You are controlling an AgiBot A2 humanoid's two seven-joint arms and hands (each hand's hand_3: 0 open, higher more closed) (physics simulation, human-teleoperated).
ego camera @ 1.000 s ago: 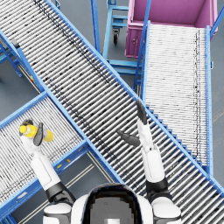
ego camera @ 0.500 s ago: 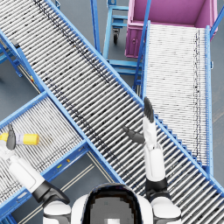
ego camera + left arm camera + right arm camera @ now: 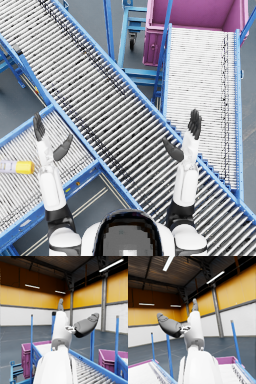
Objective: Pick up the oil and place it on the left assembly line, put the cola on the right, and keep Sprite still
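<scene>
The oil bottle [image 3: 15, 166], pale with a yellow cap, lies on its side on the rollers of the left assembly line [image 3: 75, 165], at the picture's left edge. My left hand [image 3: 46, 138] is raised just right of it, fingers spread, holding nothing and apart from the bottle. In the left wrist view the left hand [image 3: 75, 323] points up, empty. My right hand [image 3: 187, 136] is raised over the seam between the middle and right lines, fingers apart and empty; the right wrist view shows this hand [image 3: 181, 323] the same way. No cola or Sprite is in view.
A wide middle conveyor [image 3: 100, 95] runs diagonally between blue rails. The right conveyor [image 3: 200, 90] leads to a pink bin [image 3: 200, 12] at the far end. Blue frames and posts [image 3: 127, 35] stand behind. Pink bins [image 3: 25, 354] show in the wrist views.
My left hand has let go of the oil bottle, which now lies on the left line. The left arm swung out left, then back upright. The right hand drifted slightly right.
</scene>
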